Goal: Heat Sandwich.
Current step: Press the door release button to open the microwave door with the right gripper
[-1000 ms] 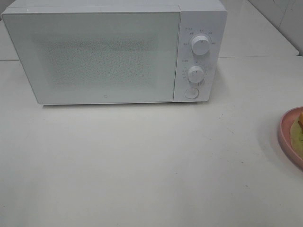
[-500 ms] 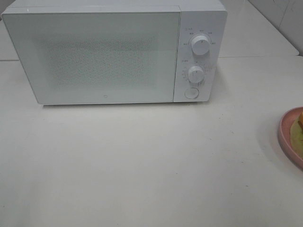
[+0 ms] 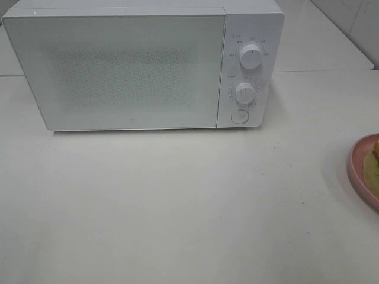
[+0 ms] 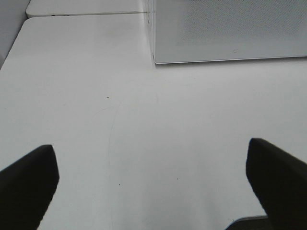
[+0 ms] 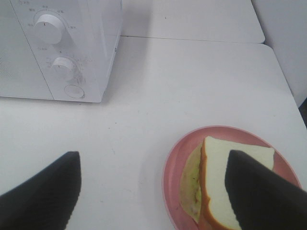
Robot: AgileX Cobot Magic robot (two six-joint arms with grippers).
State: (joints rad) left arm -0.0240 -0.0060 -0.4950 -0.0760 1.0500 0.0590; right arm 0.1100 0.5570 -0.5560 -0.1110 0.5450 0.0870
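— Which step is going on here?

— By my reading it is only starting. The microwave [image 3: 142,65] is sitting with its door [image 3: 118,71] closed, and the sandwich [image 5: 213,187] is lying on the pink plate [image 5: 170,172] at the right edge of the table [image 3: 177,201], well apart from the microwave.

— Are the arms holding anything?

— No. The left gripper [image 4: 151,158] is hanging spread wide over bare table near the microwave's left corner, gripping nothing. The right gripper [image 5: 152,167] is hovering above the plate's side with its jaws apart, also gripping nothing; one finger is hiding part of the bread in the wrist view.

— So what is the next move asking for?

— I am guessing the door has to come open first, perhaps through the round button [image 3: 239,116] under the two knobs. Then the right arm is looking best placed to take the plate by its rim, keeping it level so the stacked slices are not sliding.
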